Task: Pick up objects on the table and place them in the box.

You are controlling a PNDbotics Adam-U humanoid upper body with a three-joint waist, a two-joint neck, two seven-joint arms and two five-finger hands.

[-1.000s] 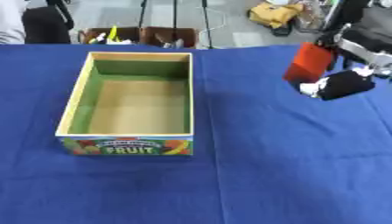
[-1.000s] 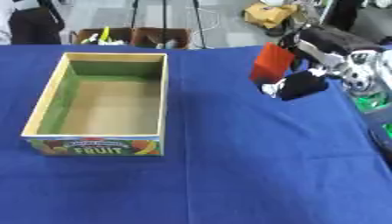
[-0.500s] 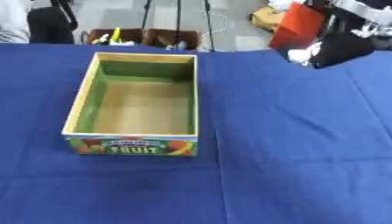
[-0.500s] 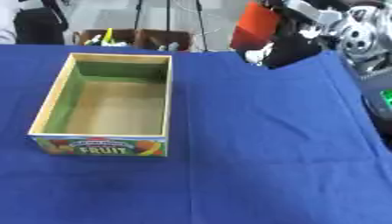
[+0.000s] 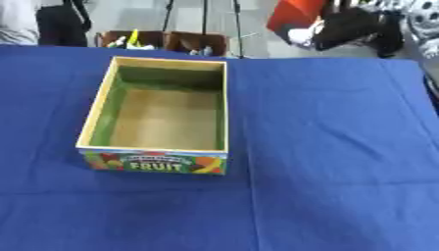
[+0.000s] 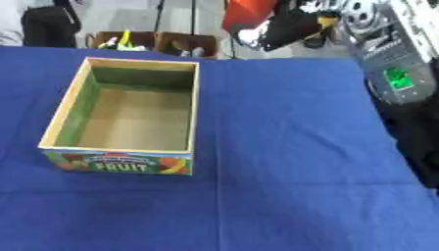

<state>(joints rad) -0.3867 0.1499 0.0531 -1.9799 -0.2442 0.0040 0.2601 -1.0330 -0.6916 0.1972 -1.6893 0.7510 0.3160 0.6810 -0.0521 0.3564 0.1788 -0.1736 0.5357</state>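
Table (image 5: 343, 196): blue cloth; the near half is bare, with wide open room to the right of the box.
Box (image 5: 96, 117): open cardboard box with "FRUIT" on its near face, standing left of centre; green inner walls, nothing inside it.
Right hand (image 5: 352, 30): high at the far right, past the table's far edge, its dark fingers curled round a red object (image 5: 293, 13).
Red object: held in the air, well apart from the box and to its far right; its exact shape is hard to make out.
What changed: over the last second the hand has risen from low over the table's right side to this high, far position, carrying the red object with it.
Meaning: likely the carry stage; the object must next travel left and down into the box.
Left hand: not visible.
Edges: the route to the box's right wall looks unobstructed; crates (image 5: 163, 41) and stands sit on the floor behind.
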